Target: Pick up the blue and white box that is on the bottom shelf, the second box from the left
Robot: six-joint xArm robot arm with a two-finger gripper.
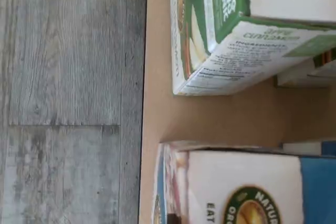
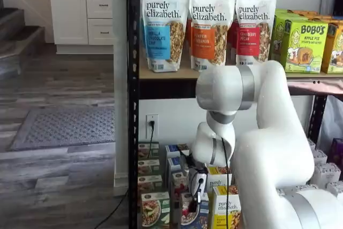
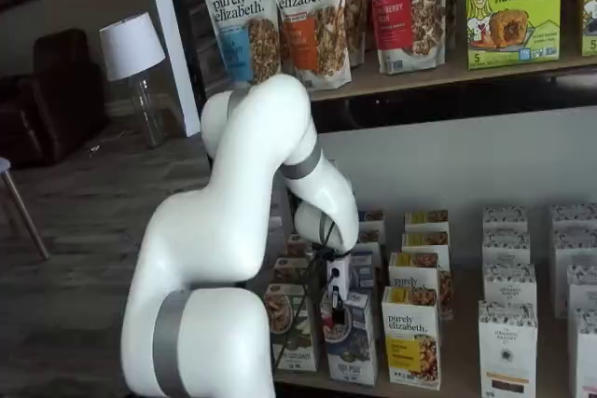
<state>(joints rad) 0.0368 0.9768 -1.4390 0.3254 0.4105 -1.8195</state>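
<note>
The blue and white box (image 2: 197, 215) (image 3: 354, 347) stands at the front of its row on the bottom shelf (image 3: 462, 361), upright, with its base on the board. My gripper (image 2: 194, 201) (image 3: 333, 309) hangs straight down over it, and the black fingers reach the box's top edge. They show side-on in both shelf views, so no gap can be made out. The wrist view looks down on the box's white top and blue side (image 1: 247, 187) from close above.
A green-and-white carton (image 1: 236, 30) (image 2: 155, 210) stands to the box's left and a yellow-and-white carton (image 2: 228, 213) (image 3: 412, 337) to its right. More cartons sit in rows behind. The rack's black post (image 2: 133, 100) is at the left, and granola bags (image 2: 209, 25) fill the shelf above.
</note>
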